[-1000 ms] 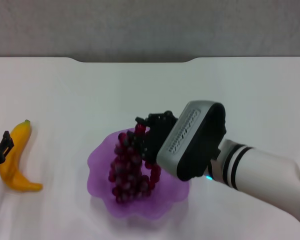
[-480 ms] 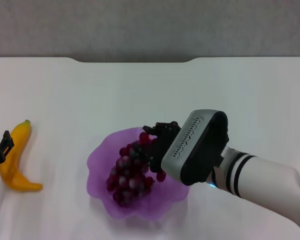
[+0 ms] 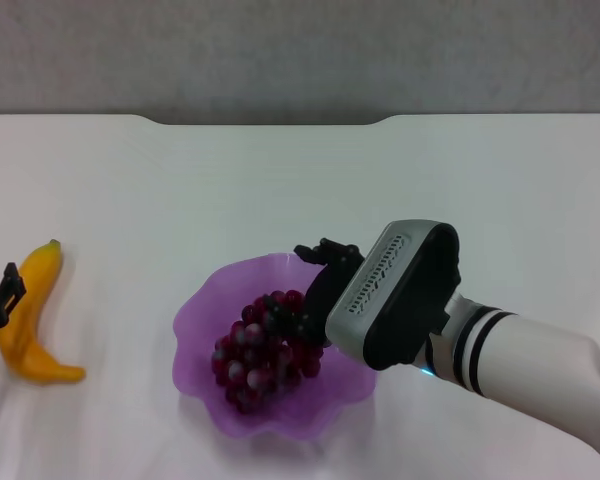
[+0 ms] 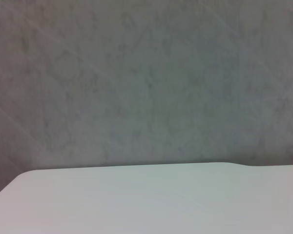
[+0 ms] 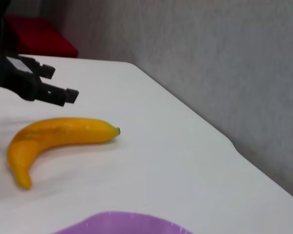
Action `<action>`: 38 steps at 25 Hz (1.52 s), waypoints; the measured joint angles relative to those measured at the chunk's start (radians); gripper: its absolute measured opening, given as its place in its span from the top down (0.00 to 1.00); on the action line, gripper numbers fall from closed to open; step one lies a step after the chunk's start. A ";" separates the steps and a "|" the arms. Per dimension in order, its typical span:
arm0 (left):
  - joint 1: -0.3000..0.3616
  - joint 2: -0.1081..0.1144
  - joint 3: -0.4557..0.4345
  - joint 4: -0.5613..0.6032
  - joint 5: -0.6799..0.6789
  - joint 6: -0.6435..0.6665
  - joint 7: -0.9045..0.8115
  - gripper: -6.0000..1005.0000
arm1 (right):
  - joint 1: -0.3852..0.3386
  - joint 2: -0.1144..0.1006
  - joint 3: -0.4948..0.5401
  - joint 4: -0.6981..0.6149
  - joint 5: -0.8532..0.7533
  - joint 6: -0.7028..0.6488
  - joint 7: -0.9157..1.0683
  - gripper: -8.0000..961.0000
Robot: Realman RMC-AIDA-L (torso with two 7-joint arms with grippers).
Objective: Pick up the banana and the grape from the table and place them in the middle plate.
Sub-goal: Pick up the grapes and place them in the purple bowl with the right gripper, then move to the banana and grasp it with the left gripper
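Observation:
The grape bunch (image 3: 262, 347) lies inside the purple scalloped middle plate (image 3: 198, 318) on the white table (image 3: 280, 180). My right gripper (image 3: 308, 283) hovers over the plate's right side, just right of the bunch's top, with its fingers apart and nothing between them. The banana (image 3: 28, 320) lies on the table at the far left, outside the plate; it also shows in the right wrist view (image 5: 58, 134). My left gripper (image 3: 0, 298) sits at the frame's left edge beside the banana, open and empty, as seen from the right wrist (image 5: 63, 82).
The table's notched far edge (image 3: 270, 121) meets a grey wall. The plate's rim (image 5: 117, 220) shows low in the right wrist view. The left wrist view shows only bare tabletop (image 4: 136, 200) and wall.
The grape bunch went down from hanging in my right gripper to lying in the plate, and the fingers have come off it. The left gripper and banana have not moved.

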 joint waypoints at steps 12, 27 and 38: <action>0.006 0.000 0.000 0.002 0.000 0.000 0.000 0.11 | -0.086 -0.003 0.053 -0.157 -0.041 -0.006 -0.030 0.26; -0.001 0.000 0.000 -0.003 0.000 -0.005 0.000 0.11 | -0.304 -0.001 0.294 -0.268 -0.191 -0.423 -0.054 0.32; -0.005 -0.002 -0.006 -0.033 0.010 0.018 -0.009 0.11 | -0.354 -0.006 0.390 -0.059 -0.010 -0.574 -0.006 0.83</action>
